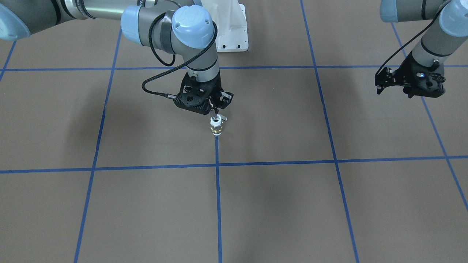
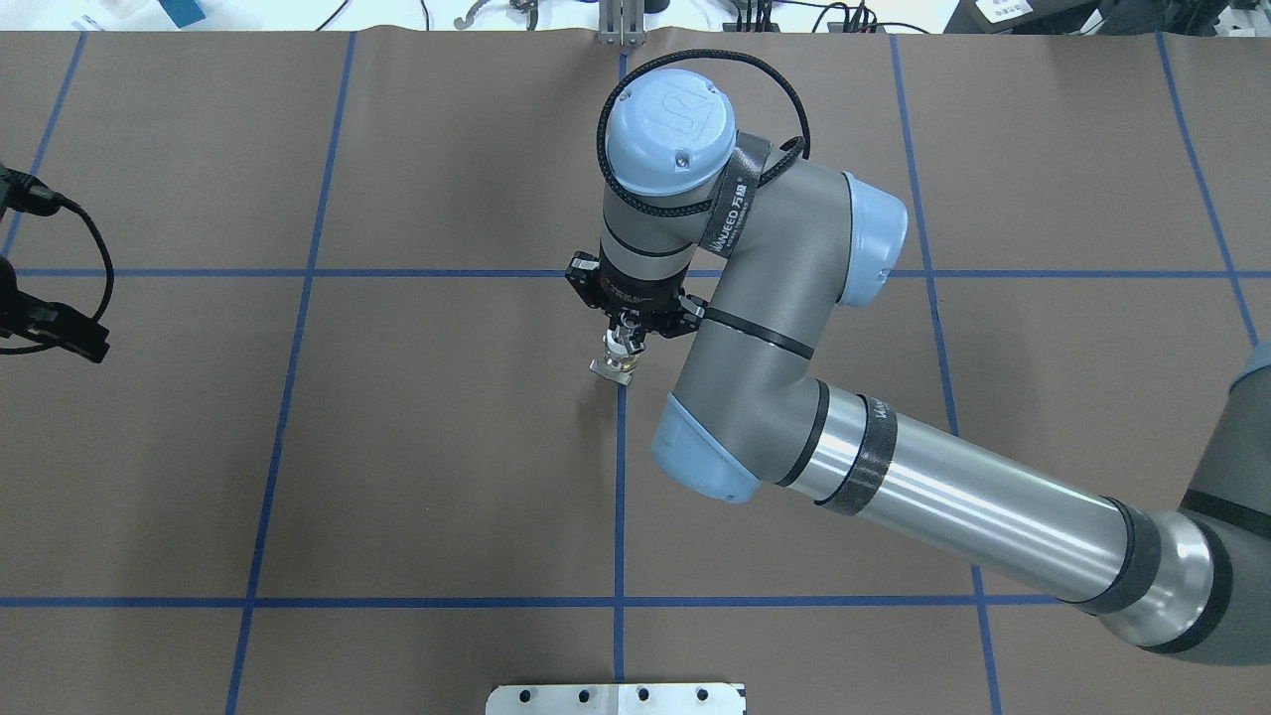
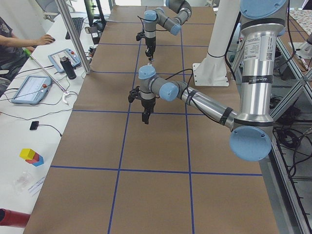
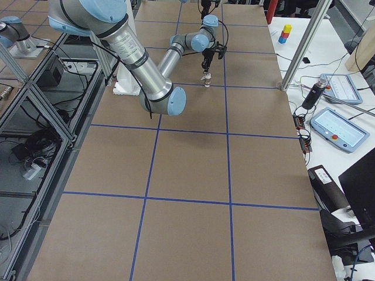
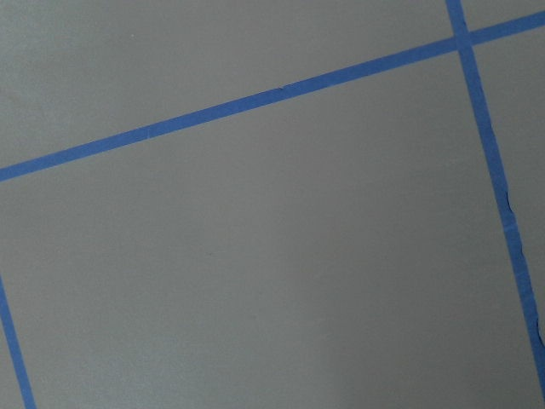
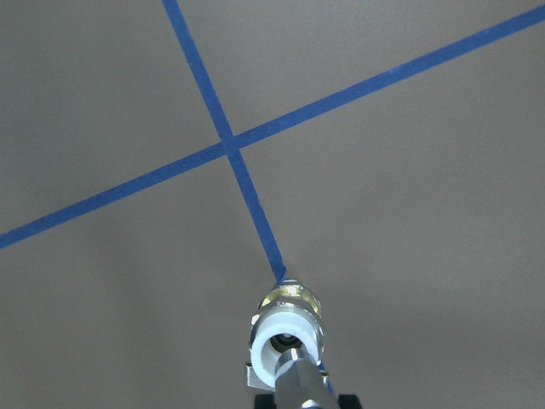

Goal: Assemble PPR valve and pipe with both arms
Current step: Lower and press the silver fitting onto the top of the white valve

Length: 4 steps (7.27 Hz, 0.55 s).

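Observation:
The PPR valve (image 1: 216,126) is upright at a blue tape line, white ends, brass band and a small grey lever. The silver pipe (image 6: 298,382) is just over its top white end (image 6: 288,334). My right gripper (image 1: 215,111) is directly above, shut on the pipe. I cannot tell whether the valve touches the table. The valve also shows in the overhead view (image 2: 618,363) under the right gripper (image 2: 627,338). My left gripper (image 1: 424,92) hangs empty far off to the side, fingers apart; it also shows at the overhead view's edge (image 2: 55,333). The left wrist view shows only bare table.
Brown table (image 1: 278,204) with a grid of blue tape lines (image 1: 218,197). The white pedestal base (image 1: 232,33) stands behind the right arm. Tablets, a bottle and an operator are beyond the table's edge in the side views (image 3: 29,87).

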Tool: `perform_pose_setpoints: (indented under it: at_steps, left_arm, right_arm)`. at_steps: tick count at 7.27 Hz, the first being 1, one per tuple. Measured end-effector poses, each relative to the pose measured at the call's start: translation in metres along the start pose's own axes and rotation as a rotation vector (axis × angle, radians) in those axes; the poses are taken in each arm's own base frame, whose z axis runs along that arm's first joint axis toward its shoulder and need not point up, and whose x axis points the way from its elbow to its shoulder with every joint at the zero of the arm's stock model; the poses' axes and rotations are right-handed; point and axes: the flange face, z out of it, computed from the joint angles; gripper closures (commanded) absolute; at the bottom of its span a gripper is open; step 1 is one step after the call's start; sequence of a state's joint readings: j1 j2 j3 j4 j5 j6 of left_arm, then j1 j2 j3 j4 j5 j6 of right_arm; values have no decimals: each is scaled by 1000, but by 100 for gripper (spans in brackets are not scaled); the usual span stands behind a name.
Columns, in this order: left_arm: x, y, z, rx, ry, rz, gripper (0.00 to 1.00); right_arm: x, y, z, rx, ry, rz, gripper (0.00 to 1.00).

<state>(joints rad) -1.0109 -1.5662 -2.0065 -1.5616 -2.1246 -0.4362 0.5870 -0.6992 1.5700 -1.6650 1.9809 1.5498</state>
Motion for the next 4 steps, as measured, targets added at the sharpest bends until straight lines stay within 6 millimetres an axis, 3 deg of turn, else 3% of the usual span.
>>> perform_pose_setpoints:
  at_steps: [4]
  left_arm:
    - [0, 0, 1, -1, -1, -2, 0]
  right_arm:
    - [-4, -2, 5, 5, -19, -2, 100]
